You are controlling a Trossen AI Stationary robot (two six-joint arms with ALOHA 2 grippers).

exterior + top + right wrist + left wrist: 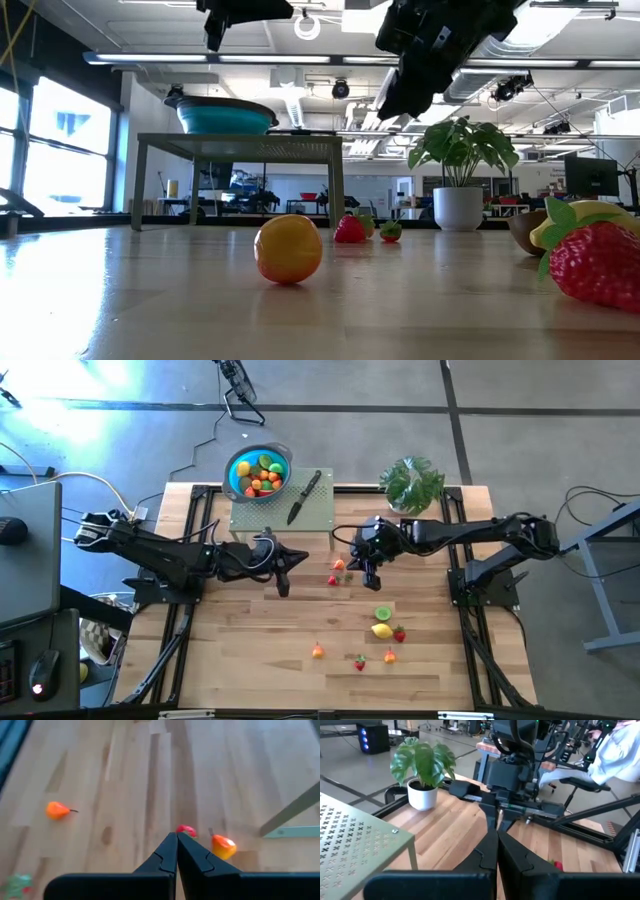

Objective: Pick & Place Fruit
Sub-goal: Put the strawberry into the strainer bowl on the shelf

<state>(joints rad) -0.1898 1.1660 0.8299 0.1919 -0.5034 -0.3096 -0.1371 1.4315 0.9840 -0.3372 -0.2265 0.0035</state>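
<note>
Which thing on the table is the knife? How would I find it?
Look at the small green stand at the far edge of the wooden table, under the blue bowl and left of the potted plant. The knife lies slanted on top, long, thin and dark, unlike the round colourful fruit.

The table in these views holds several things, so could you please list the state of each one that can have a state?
Left gripper: shut, empty, above the table.
Right gripper: shut, empty, above two small fruits.
Blue bowl: upright on the green stand, holding fruit.
Knife: lying flat on the green stand.
Potted plant: upright.
Loose fruit: scattered on the table, not yet in the bowl.
</note>
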